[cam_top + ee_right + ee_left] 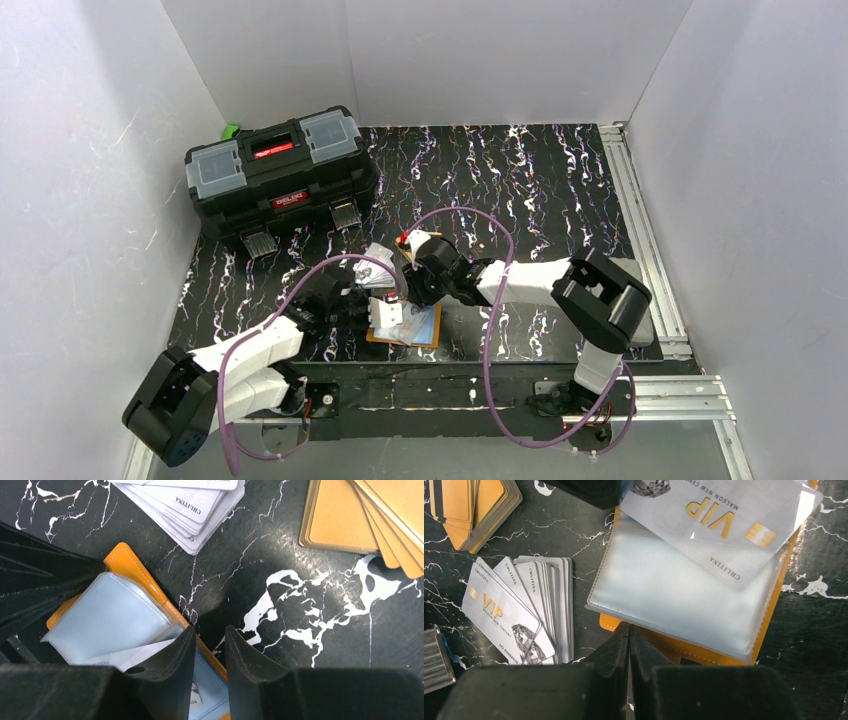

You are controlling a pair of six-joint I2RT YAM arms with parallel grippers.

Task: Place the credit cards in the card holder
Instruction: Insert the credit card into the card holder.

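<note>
The orange card holder (704, 652) lies open on the table, its clear sleeves (664, 590) facing up. A white VIP credit card (724, 515) sits slanted, partly inside a sleeve. My left gripper (629, 626) is shut, its tips resting at the card holder's left orange edge (127, 562). My right gripper (210, 628) stands over the back edge, slightly open, with the orange rim showing through the gap and nothing clamped. Its left finger covers part of that white card (125, 657). More credit cards lie loose: a white fan (524, 605) and an orange stack (474, 505).
A big black toolbox (280, 170) stands at the back left. The white cards (185, 505) and orange cards (370, 515) lie just beyond the card holder (425, 330). A ribbed grey toolbox latch is behind the white fan. White walls enclose the table.
</note>
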